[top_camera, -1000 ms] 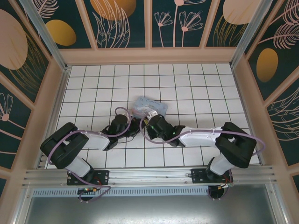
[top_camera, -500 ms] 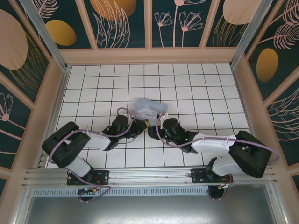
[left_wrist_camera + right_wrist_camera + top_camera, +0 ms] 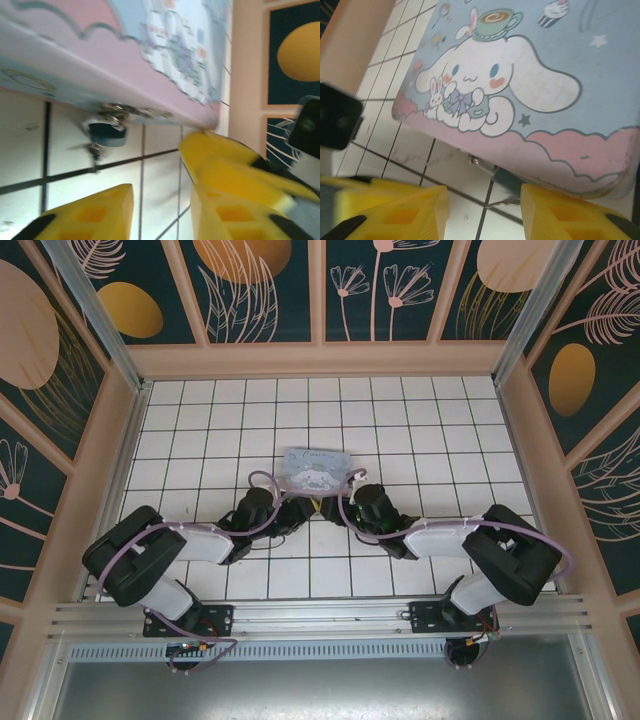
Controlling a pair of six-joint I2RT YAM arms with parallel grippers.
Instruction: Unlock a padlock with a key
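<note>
Top view, tin: the pale blue tin [image 3: 317,466] lies flat on the white tiled floor [image 3: 200,420].
Top view, claws: the left gripper [image 3: 303,510] and right gripper [image 3: 330,508] meet at the tin's near edge, tips close together.
Left wrist, claw: spread, nothing between its fingers [image 3: 95,215].
Left wrist, padlock: the padlock [image 3: 106,131] hangs by its shackle from the clasp on the tin's side.
Right wrist, claw: spread, empty.
Right wrist, padlock: partly hidden by the tin's pink edge.

The tiny padlock [image 3: 106,131], a dark blue-grey body with a small metal shackle [image 3: 118,109], hangs from the clasp at the cartoon tin's [image 3: 100,65] near edge. The thin dark key [image 3: 94,148] juts from its body, blurred.
</note>
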